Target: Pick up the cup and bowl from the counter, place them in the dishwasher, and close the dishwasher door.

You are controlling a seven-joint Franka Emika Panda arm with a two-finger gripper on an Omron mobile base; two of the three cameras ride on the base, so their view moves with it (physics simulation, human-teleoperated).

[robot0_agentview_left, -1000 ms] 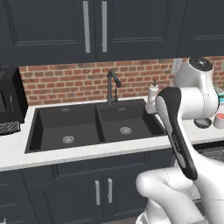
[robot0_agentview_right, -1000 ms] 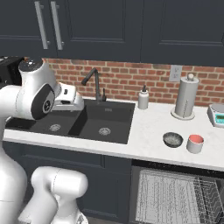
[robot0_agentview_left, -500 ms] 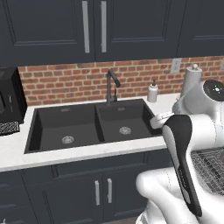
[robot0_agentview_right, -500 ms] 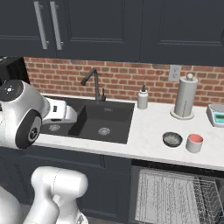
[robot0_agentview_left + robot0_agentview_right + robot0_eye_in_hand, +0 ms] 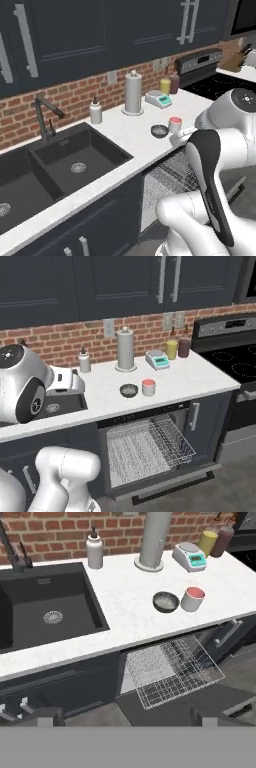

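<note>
On the counter point(image 5: 200, 381), above the open dishwasher point(image 5: 150, 448): cup point(image 5: 148, 387) and bowl point(image 5: 129, 390), side by side, within easy reach of the rack. Gripper point(image 5: 125, 714): fingers wide apart, empty, well back from both.

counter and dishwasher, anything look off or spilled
Nothing stands out. The cup and bowl sit upright side by side on the counter; the dishwasher door is down, its rack pulled out.

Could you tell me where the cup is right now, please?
The cup stands on the counter above the open dishwasher, just right of the bowl in the right base view.
</note>
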